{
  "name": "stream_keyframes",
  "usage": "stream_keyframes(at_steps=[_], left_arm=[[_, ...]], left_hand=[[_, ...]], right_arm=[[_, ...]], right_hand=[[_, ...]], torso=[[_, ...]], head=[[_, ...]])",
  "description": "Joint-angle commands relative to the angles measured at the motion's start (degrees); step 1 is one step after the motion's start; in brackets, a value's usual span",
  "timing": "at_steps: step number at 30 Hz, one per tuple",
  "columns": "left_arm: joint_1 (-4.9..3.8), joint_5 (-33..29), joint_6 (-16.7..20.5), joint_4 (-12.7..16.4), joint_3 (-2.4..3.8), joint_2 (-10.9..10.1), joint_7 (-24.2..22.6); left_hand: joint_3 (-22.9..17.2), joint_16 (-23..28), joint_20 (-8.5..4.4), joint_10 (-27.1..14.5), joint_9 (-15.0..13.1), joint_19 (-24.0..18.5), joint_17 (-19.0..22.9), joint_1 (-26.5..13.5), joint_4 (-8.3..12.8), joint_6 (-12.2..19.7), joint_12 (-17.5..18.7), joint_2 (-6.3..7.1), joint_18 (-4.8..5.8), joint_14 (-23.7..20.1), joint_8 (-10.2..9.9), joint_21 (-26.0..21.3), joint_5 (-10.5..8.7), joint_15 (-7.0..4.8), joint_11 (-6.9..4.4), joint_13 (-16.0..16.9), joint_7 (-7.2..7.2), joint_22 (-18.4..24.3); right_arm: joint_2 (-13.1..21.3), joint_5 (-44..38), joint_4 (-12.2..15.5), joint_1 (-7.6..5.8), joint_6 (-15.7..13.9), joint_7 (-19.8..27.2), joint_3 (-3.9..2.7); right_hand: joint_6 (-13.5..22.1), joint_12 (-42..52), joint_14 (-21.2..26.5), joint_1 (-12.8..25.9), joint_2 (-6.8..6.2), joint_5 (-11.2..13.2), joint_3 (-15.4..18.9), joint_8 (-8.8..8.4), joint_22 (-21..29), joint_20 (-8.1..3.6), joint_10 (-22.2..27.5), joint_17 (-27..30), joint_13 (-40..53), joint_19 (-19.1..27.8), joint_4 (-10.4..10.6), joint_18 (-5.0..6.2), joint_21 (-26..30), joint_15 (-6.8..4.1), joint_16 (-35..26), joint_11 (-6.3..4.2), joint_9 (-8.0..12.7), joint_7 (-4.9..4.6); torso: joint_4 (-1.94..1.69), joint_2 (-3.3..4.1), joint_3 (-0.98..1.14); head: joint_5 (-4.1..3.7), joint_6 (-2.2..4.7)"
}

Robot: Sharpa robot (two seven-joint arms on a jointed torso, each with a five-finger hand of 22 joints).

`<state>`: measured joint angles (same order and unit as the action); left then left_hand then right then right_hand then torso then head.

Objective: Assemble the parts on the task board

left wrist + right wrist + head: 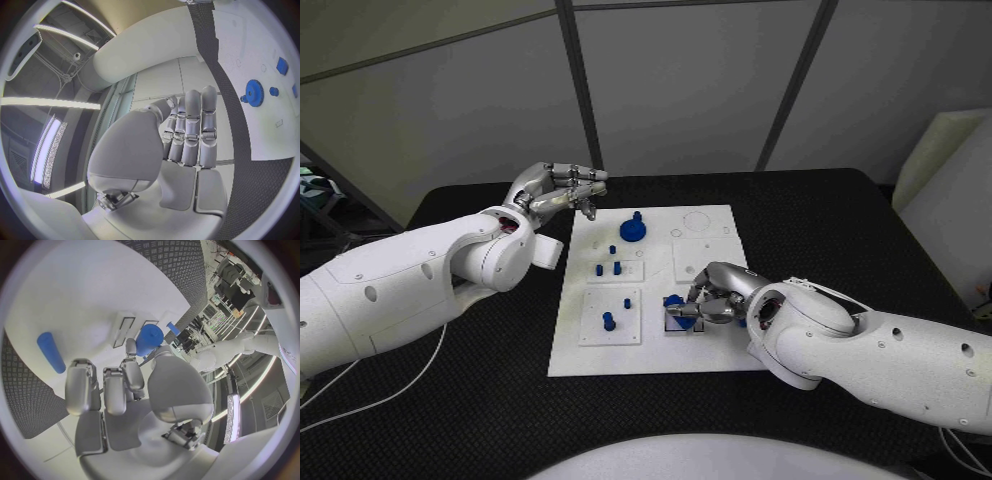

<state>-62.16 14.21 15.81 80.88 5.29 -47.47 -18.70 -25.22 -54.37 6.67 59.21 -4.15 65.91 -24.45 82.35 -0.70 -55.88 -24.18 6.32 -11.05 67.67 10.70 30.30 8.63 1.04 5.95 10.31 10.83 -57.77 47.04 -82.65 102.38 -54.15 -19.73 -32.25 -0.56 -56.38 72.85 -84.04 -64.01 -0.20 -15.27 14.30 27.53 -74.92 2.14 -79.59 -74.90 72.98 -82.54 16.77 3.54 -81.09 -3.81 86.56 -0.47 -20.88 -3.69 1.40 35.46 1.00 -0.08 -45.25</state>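
Black tabletop (473, 400) with grey wall panels behind it, pretty plain setup. Sitting in the middle is the white task board (711, 350), long side running near to far.

Left hand (564, 190) hangs over the far left corner of the board, not holding anything; in the left wrist view its fingers (194, 130) lie straight and side by side. Right hand (707, 300) is down on the near right part of the board, fingers curled around a small blue part (675, 301). Whether it's actually gripping it or just touching, I can't tell.

Biggest loose piece is the blue gear (633, 229) at the far end, just beside the left hand. Then a few blue pegs (607, 320) standing in the left column of the board, well apart from the right hand.
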Motion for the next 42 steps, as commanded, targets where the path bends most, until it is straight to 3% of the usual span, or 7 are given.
stream_keyframes(at_steps=[1, 7, 14, 24, 34, 38, 42], left_arm=[[-0.09, 0.1, -0.8, 0.1, 0.04, 0.0, -0.1], [-0.09, 0.1, -0.9, 0.1, 0.04, 0.0, 0.0], [-0.09, 0.1, -1.0, 0.1, 0.04, 0.0, 0.0], [-0.09, 0.1, -0.9, 0.1, 0.04, -0.2, 0.0], [-0.09, 0.1, -1.3, 0.0, 0.04, -0.2, 0.1], [-0.09, 0.1, -1.3, 0.0, 0.03, -0.2, 0.2], [-0.09, 0.1, -1.3, 0.0, 0.03, -0.3, 0.2]], left_hand=[[-0.3, 0.1, 0.03, -0.3, 0.1, -0.2, 0.1, -0.4, 0.0, 0.4, -0.4, -0.20, 0.60, -0.4, 0.1, -0.3, 0.33, 0.17, 0.09, 0.1, -0.09, 0.0], [-0.3, 0.1, 0.03, -0.3, 0.1, -0.2, 0.1, -0.4, 0.0, 0.4, -0.4, -0.20, 0.60, -0.4, 0.1, -0.3, 0.33, 0.17, 0.09, 0.1, -0.09, 0.0], [-0.3, 0.1, 0.03, -0.3, 0.1, -0.2, 0.1, -0.4, 0.0, 0.4, -0.4, -0.20, 0.60, -0.4, 0.1, -0.3, 0.33, 0.17, 0.09, 0.1, -0.09, 0.0], [-0.3, 0.1, 0.03, -0.4, 0.1, -0.2, 0.1, -0.5, 0.0, 0.5, -0.4, -0.21, 0.59, -0.4, 0.1, -0.3, 0.33, 0.18, 0.11, 0.1, -0.07, 0.0], [-0.3, 0.1, 0.03, -0.4, 0.1, -0.2, 0.1, -0.5, 0.0, 0.5, -0.4, -0.23, 0.60, -0.4, 0.1, -0.3, 0.34, 0.18, 0.11, 0.1, -0.07, 0.0], [-0.3, 0.1, 0.03, -0.4, 0.1, -0.2, 0.1, -0.5, 0.0, 0.5, -0.4, -0.23, 0.60, -0.4, 0.1, -0.3, 0.34, 0.18, 0.11, 0.1, -0.07, 0.0], [-0.3, 0.1, 0.03, -0.4, 0.1, -0.2, 0.1, -0.5, 0.0, 0.5, -0.4, -0.23, 0.60, -0.4, 0.1, -0.3, 0.34, 0.18, 0.11, 0.1, -0.07, 0.0]], right_arm=[[-0.4, -0.8, -0.3, -0.10, 0.7, -0.1, -0.04], [-0.6, -0.8, -0.8, -0.09, 0.3, -0.3, -0.04], [-0.5, -0.6, -0.4, -0.09, -0.2, 0.1, -0.03], [0.9, -0.5, 2.3, -0.07, 0.9, 1.8, 0.01], [2.3, -1.1, 3.1, -0.07, 1.3, 2.1, 0.04], [2.5, -1.5, 2.9, -0.07, 1.8, 2.0, 0.04], [2.5, -2.0, 2.9, -0.07, 2.4, 1.9, 0.04]], right_hand=[[1.0, -0.9, -4.7, 2.2, -0.73, 3.1, 0.2, -0.54, -1.2, 0.23, 0.9, -8.7, -0.6, 0.5, 0.1, -0.22, 0.6, -0.12, 0.2, 0.30, -0.1, -0.35], [1.8, -1.9, -4.6, 6.7, -2.81, 7.7, -1.6, -0.63, -0.5, 0.59, 1.6, -8.7, -1.3, 0.9, 0.2, -0.05, 1.2, 0.21, 0.1, 0.65, -0.6, -0.70], [1.9, -2.0, -4.6, 7.7, -3.09, 8.2, -2.5, -0.53, -0.5, 0.64, 1.6, -8.7, -1.2, 0.9, 0.2, -0.03, 1.2, 0.25, 0.1, 0.67, -0.8, -0.73], [0.5, -0.3, -4.8, 7.4, -0.67, 5.3, -3.9, 0.53, -1.8, 0.40, 0.2, -9.5, 0.5, 0.1, 0.0, -0.33, 0.3, -0.12, 0.5, 0.15, -1.7, -0.10], [0.0, -0.1, -4.9, 6.6, 0.59, 4.0, -3.7, 0.70, -2.2, 0.16, -0.2, -9.8, 0.8, -0.2, -0.1, -0.42, 0.0, -0.36, 0.6, -0.11, -2.0, 0.17], [0.0, -0.2, -4.9, 1.9, 1.38, 2.1, -4.4, 0.63, -2.3, 0.01, -0.4, -9.8, 1.0, -0.2, -1.3, -0.42, 0.0, -0.49, 0.7, -0.23, -2.2, 0.29], [-0.1, -0.1, -4.9, -3.2, 2.18, 3.9, -4.9, 0.63, -2.4, -0.09, -0.6, -9.8, 1.2, -0.2, -2.5, -0.44, 0.0, -0.59, 0.6, -0.34, -2.5, 0.40]], torso=[[0.06, -0.02, 0.02], [0.05, -0.03, -0.03], [0.05, 0.02, 0.04], [0.05, -0.02, 0.05], [0.00, -0.07, 0.01], [-0.04, -0.06, -0.01], [-0.06, 0.02, 0.02]], head=[[0.17, 0.01], [0.08, -0.05], [0.06, -0.08], [0.20, -0.24], [0.11, -0.37], [0.12, -0.32], [0.26, -0.30]])
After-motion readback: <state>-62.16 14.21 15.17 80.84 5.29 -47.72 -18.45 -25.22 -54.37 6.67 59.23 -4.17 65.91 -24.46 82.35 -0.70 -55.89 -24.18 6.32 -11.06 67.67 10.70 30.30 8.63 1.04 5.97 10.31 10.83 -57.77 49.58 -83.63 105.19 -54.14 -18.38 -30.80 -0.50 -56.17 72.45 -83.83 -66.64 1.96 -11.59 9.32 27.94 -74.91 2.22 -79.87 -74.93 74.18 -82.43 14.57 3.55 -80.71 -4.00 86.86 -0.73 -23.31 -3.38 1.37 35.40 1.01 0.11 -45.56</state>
